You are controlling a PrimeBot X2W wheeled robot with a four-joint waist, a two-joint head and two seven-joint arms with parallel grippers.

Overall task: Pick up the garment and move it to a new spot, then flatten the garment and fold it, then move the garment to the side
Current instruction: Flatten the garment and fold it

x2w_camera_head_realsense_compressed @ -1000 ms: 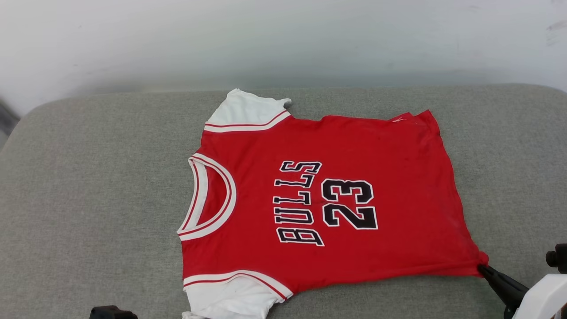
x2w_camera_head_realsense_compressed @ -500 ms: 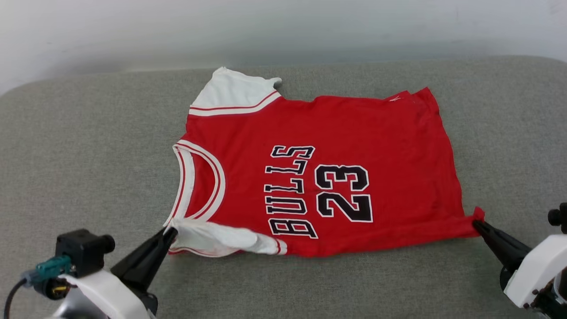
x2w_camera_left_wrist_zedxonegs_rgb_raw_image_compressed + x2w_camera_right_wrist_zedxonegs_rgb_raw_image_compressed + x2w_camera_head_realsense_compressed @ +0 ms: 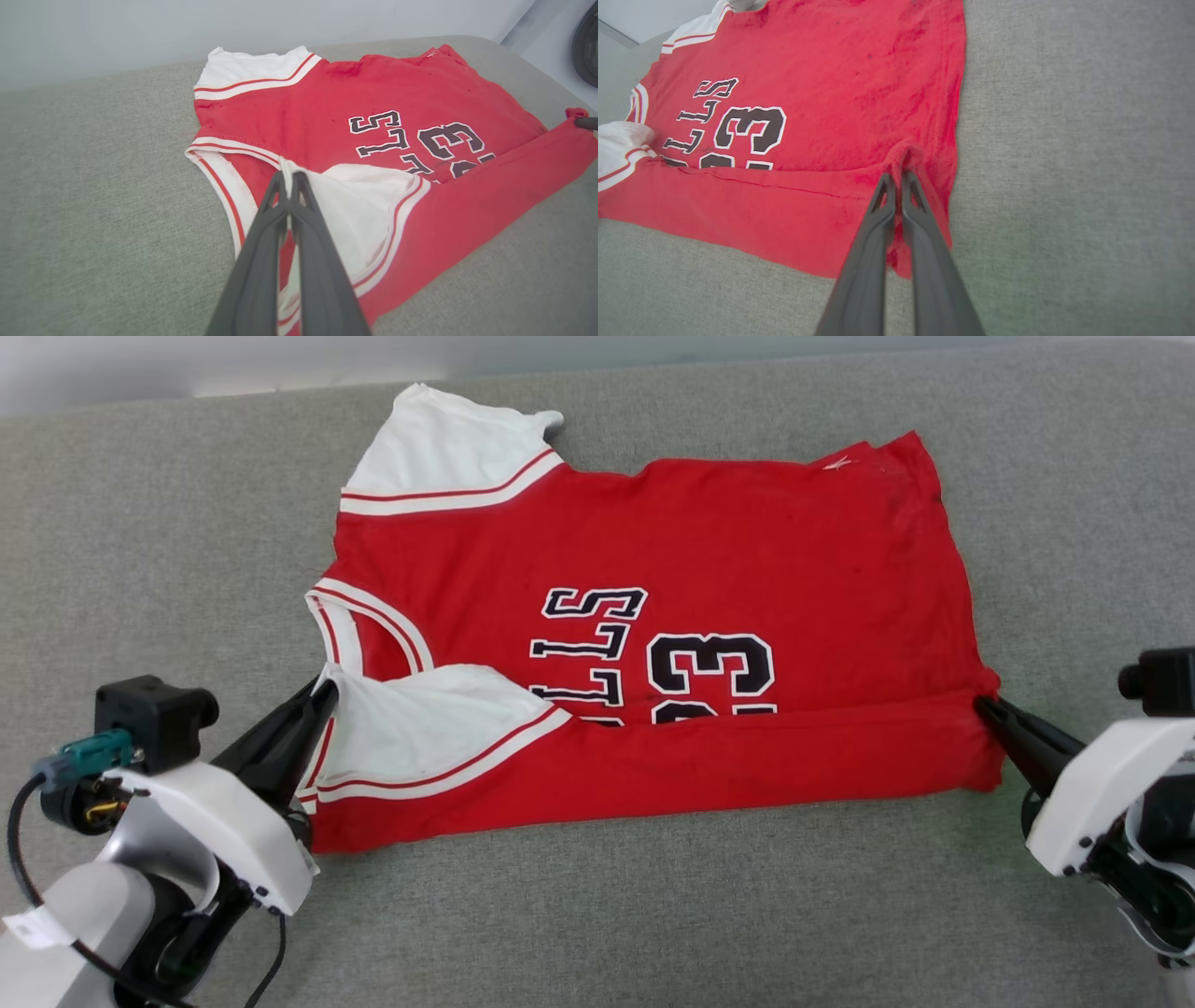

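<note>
The red jersey-style T-shirt (image 3: 672, 532), with white short sleeves, striped trim and black "BULLS 23" lettering, is lying spread on the grey woven-fabric cushion (image 3: 140, 541). Its collar is pointing toward the robot's left and its hem toward the right. The near long edge is being held doubled over onto the front, so the lower parts of the lettering and number are being covered by a red band.

The near white sleeve (image 3: 420, 728) is being pinched at its corner, just beside the collar, by the left gripper (image 3: 324, 695); its long dark fingers are being pressed together on the cloth. The near hem corner is being clamped likewise by the right gripper (image 3: 988, 707), with the fingers closed tight on a small bunch of red fabric.

From how things lie, the moving and flattening are being taken as done, since the far half is lying smooth. The first lengthwise fold is judged to be under way, roughly a third across. Laying the edge down, releasing it, any further folds and the move to the side are being left to do.
</note>
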